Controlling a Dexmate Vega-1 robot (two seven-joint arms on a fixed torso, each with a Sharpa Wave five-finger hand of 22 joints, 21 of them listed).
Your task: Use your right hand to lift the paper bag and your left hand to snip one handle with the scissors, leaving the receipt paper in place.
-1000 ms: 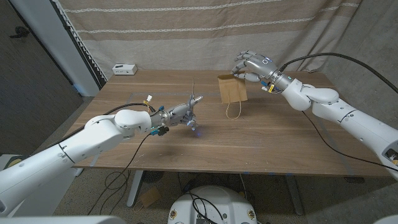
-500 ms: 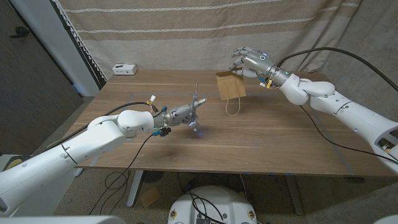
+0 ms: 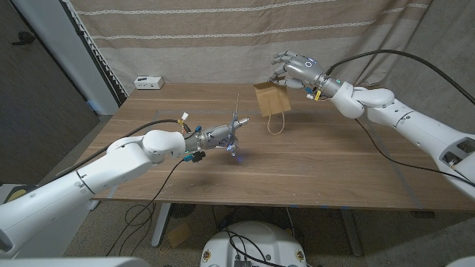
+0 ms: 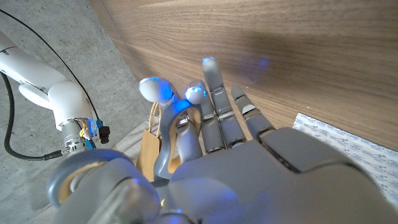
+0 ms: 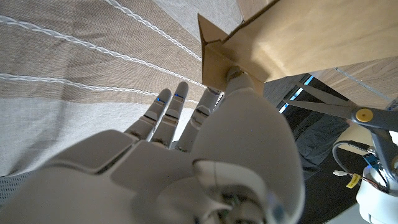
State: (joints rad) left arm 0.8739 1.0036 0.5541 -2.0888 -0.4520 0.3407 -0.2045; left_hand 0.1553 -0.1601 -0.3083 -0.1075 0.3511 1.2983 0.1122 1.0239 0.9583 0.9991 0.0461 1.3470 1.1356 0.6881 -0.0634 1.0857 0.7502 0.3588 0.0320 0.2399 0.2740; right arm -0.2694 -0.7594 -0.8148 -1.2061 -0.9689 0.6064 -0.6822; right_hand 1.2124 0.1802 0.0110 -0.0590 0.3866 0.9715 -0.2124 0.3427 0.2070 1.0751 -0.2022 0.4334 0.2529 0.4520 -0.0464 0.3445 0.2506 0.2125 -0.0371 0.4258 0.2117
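The left hand (image 3: 220, 136) hovers over the middle of the wooden table (image 3: 319, 167), gripping the scissors (image 3: 234, 124) — their blades point up and away from its fingertips, tilted slightly, and a blue glow from the hand shows on the wood just beneath it. In the left wrist view that hand (image 4: 205, 162) has its fingers (image 4: 214, 93) stretched forward with blue light at the tips; how they wrap the scissor handles cannot be made out there. Just beside the hand in that view, a strip of printed receipt paper (image 4: 348, 146) lies on the table.

Beyond the scissor tips, well apart from the left hand and toward the far right, the paper bag (image 3: 272, 99) hangs clear of the table, tilted, with one looped handle (image 3: 277, 126) dangling below it. The right hand (image 3: 296, 71) holds the bag by its upper edge — fingers curled over the top, the bag hanging on the side of the hand nearest the left arm. In the right wrist view the right hand (image 5: 186, 155) presses against the bag's (image 5: 298, 34) brown corner, and the scissor blades (image 5: 336, 106) show past the bag's edge.

Behind the right hand hangs a striped curtain (image 3: 223, 37). Far beyond the left hand, a small white box (image 3: 148, 82) sits at the table's back edge.
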